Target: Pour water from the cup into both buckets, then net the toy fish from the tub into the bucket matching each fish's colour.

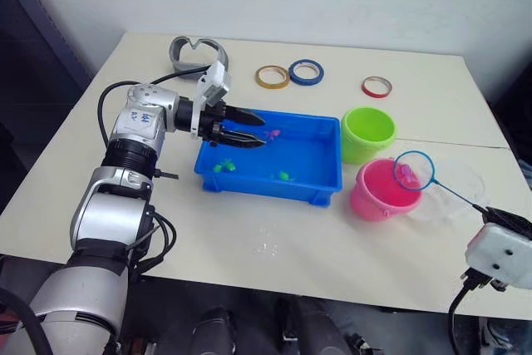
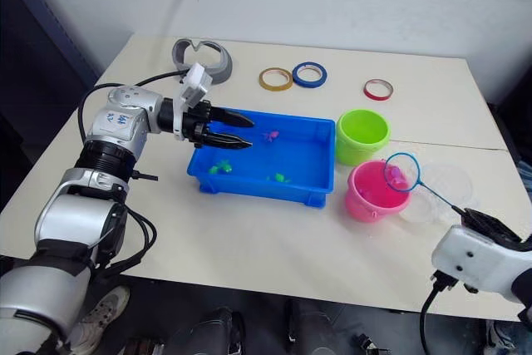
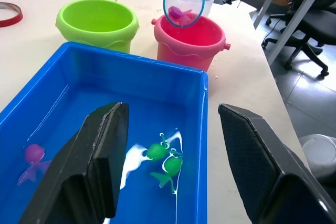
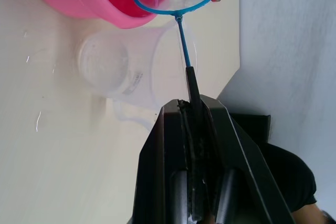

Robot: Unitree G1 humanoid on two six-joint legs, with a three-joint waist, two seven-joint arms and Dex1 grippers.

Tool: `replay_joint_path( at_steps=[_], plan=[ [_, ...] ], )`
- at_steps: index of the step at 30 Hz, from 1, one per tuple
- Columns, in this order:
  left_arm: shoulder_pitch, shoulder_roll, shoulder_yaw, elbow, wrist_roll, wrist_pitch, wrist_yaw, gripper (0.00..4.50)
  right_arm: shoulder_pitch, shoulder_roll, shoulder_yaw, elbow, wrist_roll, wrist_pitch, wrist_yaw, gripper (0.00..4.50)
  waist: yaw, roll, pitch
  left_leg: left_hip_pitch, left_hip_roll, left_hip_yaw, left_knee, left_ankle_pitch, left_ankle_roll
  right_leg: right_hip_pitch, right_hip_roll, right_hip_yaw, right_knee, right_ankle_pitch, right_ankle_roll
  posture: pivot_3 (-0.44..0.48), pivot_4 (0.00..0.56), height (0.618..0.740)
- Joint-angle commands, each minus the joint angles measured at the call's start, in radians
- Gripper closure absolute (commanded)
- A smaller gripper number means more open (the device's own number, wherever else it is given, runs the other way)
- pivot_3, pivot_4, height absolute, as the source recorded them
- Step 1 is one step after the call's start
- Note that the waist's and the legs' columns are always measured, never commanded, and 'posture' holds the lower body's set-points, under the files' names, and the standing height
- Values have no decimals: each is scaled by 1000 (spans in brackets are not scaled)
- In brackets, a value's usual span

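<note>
the right pincer (image 4: 193,109) is clamped on the dark stick of the net (image 1: 414,170), whose light blue hoop hangs over the pink bucket (image 1: 379,192) at centre right of the left eye view, with a magenta fish (image 3: 180,14) lying in the mesh. the step in hand looks like dropping that fish into the matching bucket. to do it well, the hoop should sit wholly inside the bucket's rim before the stick is rolled, so the fish falls into the pink bucket and not onto the bench (image 1: 249,247) or into the green bucket (image 1: 367,132) just above it in the frame. the roll should be slow, since the mesh may cling to the fish; a small shake may be needed. the clear cup (image 1: 453,193) lies on its side just right of the pink bucket, under the stick, so the stick should be kept from dipping and nudging it. the left pincer (image 1: 249,128) hovers part open with nothing in it over the left end of the blue tub (image 1: 274,184), at centre of the frame. green fish (image 3: 164,160) and another magenta fish (image 3: 32,160) sit in the tub, not yet netted.
</note>
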Motion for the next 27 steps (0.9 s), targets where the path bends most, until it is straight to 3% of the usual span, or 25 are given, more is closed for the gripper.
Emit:
replay_joint_path(
  at_steps=[1,10,27],
  plan=[
    [-24,7,23,-10,2,-18,-14,1477,11,27,-18,-9,-162,-172,-37,4500,0,0,0,0,0,0,0,0,0,0,0,0,0,0,0,0,150,693],
    [-23,12,25,-4,6,-21,-14,1477,-31,98,-43,68,-352,-428,-91,4500,0,0,0,1,0,1,1,0,0,0,0,0,2,0,0,0,150,693],
    [-25,8,32,11,9,-36,-6,1477,-73,197,-108,115,-498,-633,-166,4500,-1,0,0,7,0,6,1,0,-1,1,0,4,7,-1,-2,0,150,693]
  ],
)
